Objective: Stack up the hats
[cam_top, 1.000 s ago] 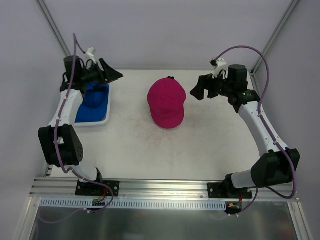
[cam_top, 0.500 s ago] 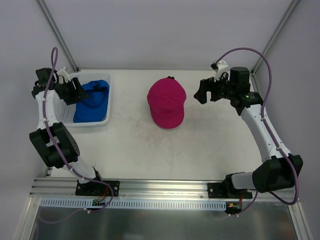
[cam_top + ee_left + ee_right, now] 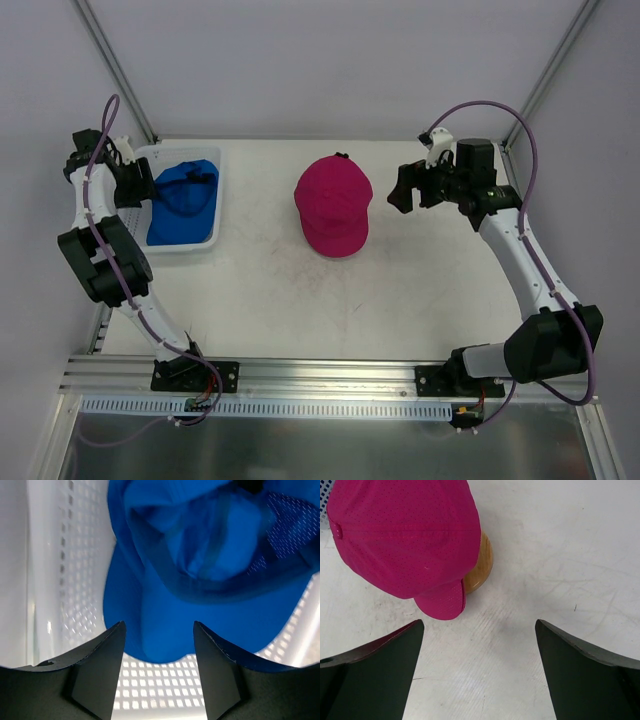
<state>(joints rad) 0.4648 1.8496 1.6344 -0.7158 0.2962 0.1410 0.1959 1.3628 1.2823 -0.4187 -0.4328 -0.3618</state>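
Note:
A magenta hat sits at the table's middle, over a round tan wooden disc; its brim points toward the near edge. A bright blue hat lies crumpled in the white slatted basket at the back left. My left gripper hangs at the basket's left side, open, and nothing is between its fingers. In the left wrist view the blue hat lies just beyond the left gripper. My right gripper stands wide open to the right of the magenta hat, apart from it, and the right gripper holds nothing.
The basket's perforated wall rises close on the left of my left fingers. Metal frame posts stand at the back corners. Bare scuffed tabletop lies in front of the magenta hat.
My left gripper has swung from above the basket's far right corner to the basket's left side, now facing the blue hat. The right gripper shifted only slightly. Both hats stayed put.

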